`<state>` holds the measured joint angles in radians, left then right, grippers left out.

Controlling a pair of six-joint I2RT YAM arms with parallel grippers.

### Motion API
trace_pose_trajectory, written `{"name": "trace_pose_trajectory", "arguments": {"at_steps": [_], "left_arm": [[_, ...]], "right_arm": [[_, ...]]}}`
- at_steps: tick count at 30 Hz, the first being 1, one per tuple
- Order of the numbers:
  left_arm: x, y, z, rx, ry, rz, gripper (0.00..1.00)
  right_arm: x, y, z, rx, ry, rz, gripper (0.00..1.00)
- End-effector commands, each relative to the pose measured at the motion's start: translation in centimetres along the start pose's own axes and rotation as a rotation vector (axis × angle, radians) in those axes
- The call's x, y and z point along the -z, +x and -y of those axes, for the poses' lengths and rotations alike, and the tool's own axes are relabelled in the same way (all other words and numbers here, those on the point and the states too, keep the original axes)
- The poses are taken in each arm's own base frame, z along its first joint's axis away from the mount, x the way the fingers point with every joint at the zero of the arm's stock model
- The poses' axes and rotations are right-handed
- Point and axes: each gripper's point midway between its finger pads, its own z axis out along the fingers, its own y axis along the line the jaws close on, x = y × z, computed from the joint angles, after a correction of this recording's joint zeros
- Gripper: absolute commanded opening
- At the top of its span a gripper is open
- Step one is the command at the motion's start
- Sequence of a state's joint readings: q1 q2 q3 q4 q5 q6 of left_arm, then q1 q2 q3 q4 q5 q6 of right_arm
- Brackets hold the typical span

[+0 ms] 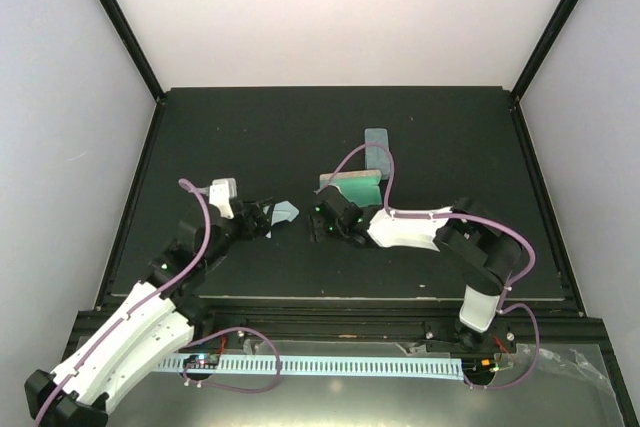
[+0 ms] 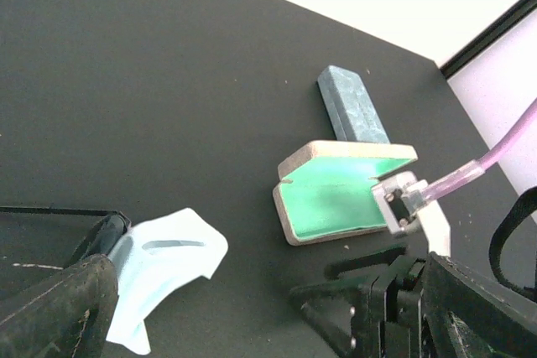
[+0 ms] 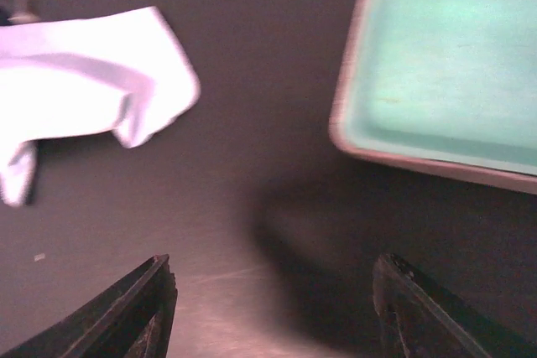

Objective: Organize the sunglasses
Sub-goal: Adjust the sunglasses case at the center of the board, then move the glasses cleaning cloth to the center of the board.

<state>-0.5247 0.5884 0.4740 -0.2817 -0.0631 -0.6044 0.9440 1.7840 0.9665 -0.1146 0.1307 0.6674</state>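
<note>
**Progress:** One dark pair of sunglasses lies on the desk beside the cloth; the other can't be made out in any view, so its location is undetermined. The beige case (image 2: 340, 194), green-lined, lies open and empty near the centre of the desk (image 1: 250, 127). Nothing is stowed, and the task is judged barely begun.

**Surroundings:** A closed blue-grey case (image 2: 352, 106) lies just behind it, toward the far edge. A light blue cloth (image 2: 168, 253) lies beside the left gripper (image 1: 250, 217), whose jaws stand wide. The right gripper (image 3: 273, 266), jaws apart and empty, hovers between cloth and open case. The two grippers crowd each other.

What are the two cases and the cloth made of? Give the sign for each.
Open case: rigid beige shell, matte green lining, probably felt or fabric.
Closed case: blue-grey, faintly mottled, perhaps textile or faux leather.
Cloth: thin, soft light blue fabric; it creases and folds.
</note>
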Motion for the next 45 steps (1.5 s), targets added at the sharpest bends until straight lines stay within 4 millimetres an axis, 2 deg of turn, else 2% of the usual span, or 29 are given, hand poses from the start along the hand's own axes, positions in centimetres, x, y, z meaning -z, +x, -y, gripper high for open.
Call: {"name": "trace_pose_trajectory", "arguments": {"at_steps": [1, 4, 9, 16, 20, 23, 27, 30, 36, 41, 45], "left_arm": [[1.4, -1.7, -0.1, -0.006, -0.022, 0.064, 0.99], [1.7, -1.8, -0.1, -0.005, -0.019, 0.072, 0.99], [1.4, -1.4, -0.2, -0.001, -0.016, 0.053, 0.99], [1.2, -1.1, -0.2, -0.001, -0.017, 0.037, 0.99], [1.1, -1.1, -0.2, -0.005, -0.018, 0.033, 0.99], [1.0, -1.0, -0.2, -0.006, -0.018, 0.029, 0.99], [0.9, -0.8, 0.0, -0.009, -0.007, 0.017, 0.99], [0.7, -0.5, 0.4, -0.017, 0.013, 0.0, 0.99], [-0.4, 1.4, 1.7, -0.066, 0.105, -0.09, 0.99], [-1.5, 4.6, 3.3, -0.087, 0.228, -0.224, 0.98], [-2.3, 7.0, 3.5, -0.073, 0.28, -0.306, 0.95]], "right_arm": [[-0.5, -1.6, -4.7, 0.01, -0.194, 0.024, 0.65], [-1.4, -2.1, -6.0, -0.018, -0.243, 0.027, 0.62], [-3.3, -3.3, -6.9, -0.061, -0.236, 0.034, 0.52], [-5.6, -3.8, -8.0, -0.064, -0.243, 0.015, 0.39], [-6.2, -3.8, -8.4, -0.068, -0.255, 0.006, 0.2], [-5.7, -3.8, -8.0, -0.088, -0.246, 0.023, 0.02], [-3.7, -3.8, -6.5, -0.087, -0.207, 0.055, 0.01], [-1.7, -2.8, -4.9, -0.085, -0.174, 0.055, 0.01], [2.6, 1.6, 0.1, -0.115, -0.089, 0.014, 0.01], [5.6, 5.2, 5.0, -0.144, 0.016, 0.008, 0.01], [7.2, 7.7, 7.2, -0.142, 0.059, -0.029, 0.01]]}}
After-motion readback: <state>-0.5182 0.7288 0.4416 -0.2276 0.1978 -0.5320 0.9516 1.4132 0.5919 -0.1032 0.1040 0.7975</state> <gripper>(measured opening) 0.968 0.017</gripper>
